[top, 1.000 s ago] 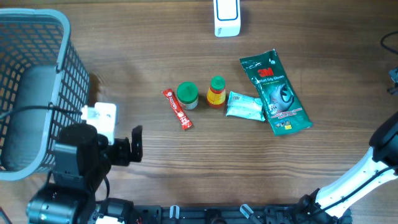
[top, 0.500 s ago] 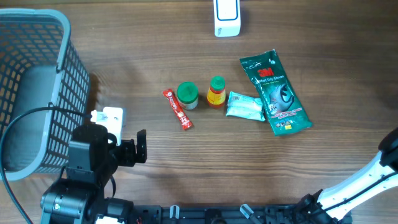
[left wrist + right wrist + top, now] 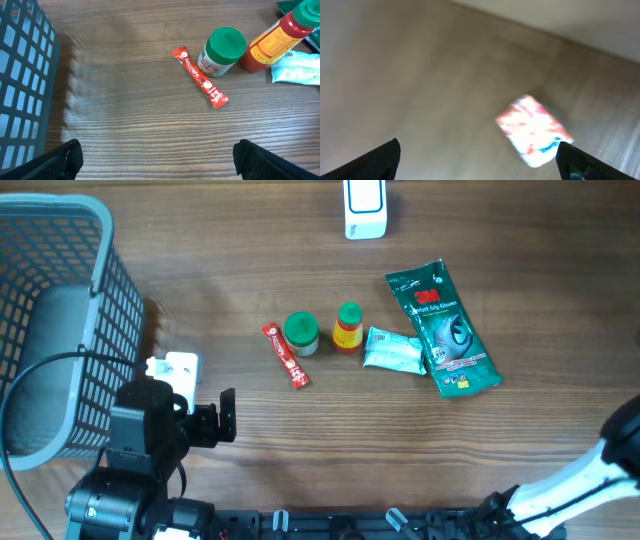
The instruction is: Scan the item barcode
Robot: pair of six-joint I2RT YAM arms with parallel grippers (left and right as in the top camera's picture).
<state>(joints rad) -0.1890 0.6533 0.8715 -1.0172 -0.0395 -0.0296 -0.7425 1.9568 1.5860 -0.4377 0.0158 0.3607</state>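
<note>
Several items lie mid-table: a red sachet [image 3: 285, 355], a green-lidded jar [image 3: 301, 333], an orange bottle [image 3: 347, 327], a pale teal packet [image 3: 393, 350] and a green 3M pack [image 3: 442, 328]. A white scanner [image 3: 365, 207] stands at the far edge. My left gripper [image 3: 222, 415] hovers at the lower left, open and empty [image 3: 160, 162]; its view shows the sachet [image 3: 200, 83], jar [image 3: 223, 51] and bottle [image 3: 277, 37] ahead. My right gripper [image 3: 480, 162] is open, out of the overhead view. A blurred white pack with red and blue print [image 3: 532, 130] lies beyond its fingertips.
A blue-grey wire basket [image 3: 60, 320] fills the left side, its wall close to my left arm [image 3: 20, 85]. My right arm's white link [image 3: 585, 470] crosses the lower right corner. Bare wood lies between my left gripper and the row of items.
My left arm shifted slightly right and toward the front edge, then held still. My right arm's visible link drew down toward the right corner. The items on the table did not move.
</note>
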